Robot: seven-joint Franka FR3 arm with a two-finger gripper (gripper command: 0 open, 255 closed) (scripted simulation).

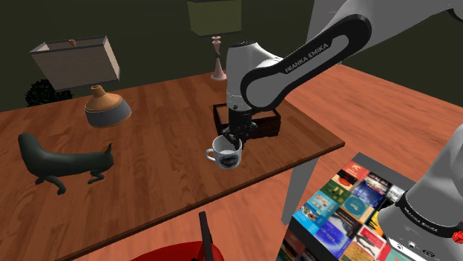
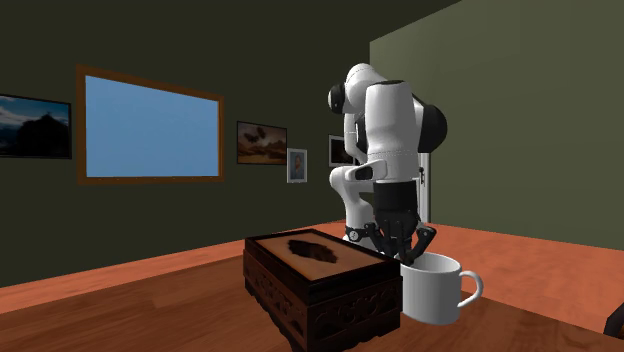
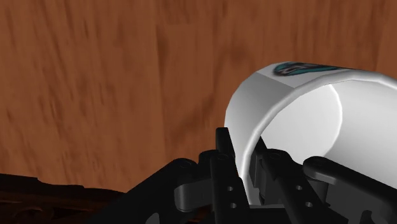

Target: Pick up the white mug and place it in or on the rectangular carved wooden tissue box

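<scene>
The pincer is clenched on the wall of the white mug. One of its black fingers presses the outside of the rim and the other sits inside the cup. In the shoulder view the pincer points straight down. The mug hangs under it, tipped a little, with its handle toward that view's left and a dark print on its side. Whether its base touches the bench cannot be told.

The white arm comes in from the upper right. Its forearm slants down and left to a wrist that bends vertical above the mug.

Just behind the mug is the dark carved wooden tissue box. In the second exterior view the mug stands close beside the box, on that view's right, with the pincer at its rim.

The bench is reddish-brown wood. Farther toward the shoulder view's left are a black animal figure and a lamp with a tilted pale shade. A second lamp stands near the far edge. Colourful books lie low at the right.

The walls are dark olive green. A wood-framed blue pane and small framed pictures hang on them.
</scene>
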